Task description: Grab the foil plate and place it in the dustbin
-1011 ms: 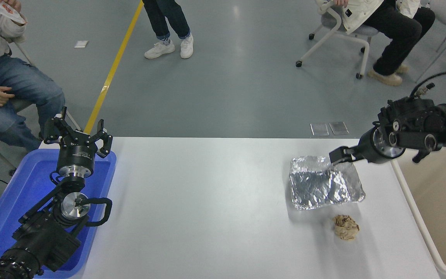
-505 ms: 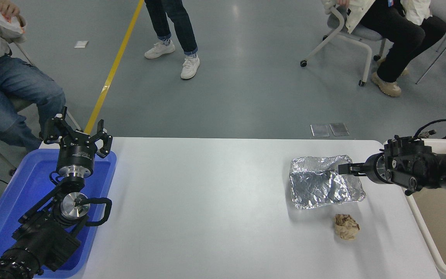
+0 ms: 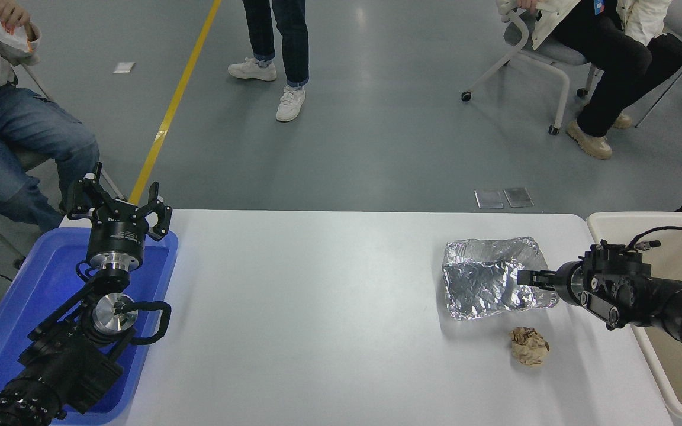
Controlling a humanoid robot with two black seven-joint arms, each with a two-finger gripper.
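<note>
Reaching in low, the right gripper [image 3: 523, 277] is seen at the one foil plate's [image 3: 483, 284] right edge, jaw state unclear, one dustbin [image 3: 607, 220] alongside.

The foil plate [image 3: 492, 278] lies on the table [image 3: 317, 307] toward its right end, a paper ball [image 3: 529, 347] just in front of it. The dustbin [image 3: 613, 220] stands off the right edge, a tray [image 3: 21, 307] off the left.

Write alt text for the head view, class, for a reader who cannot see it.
The right gripper reaches into the foil plate on the white table, beside the dustbin. A brown paper ball lies nearby; the left gripper is parked over a blue tray.
</note>
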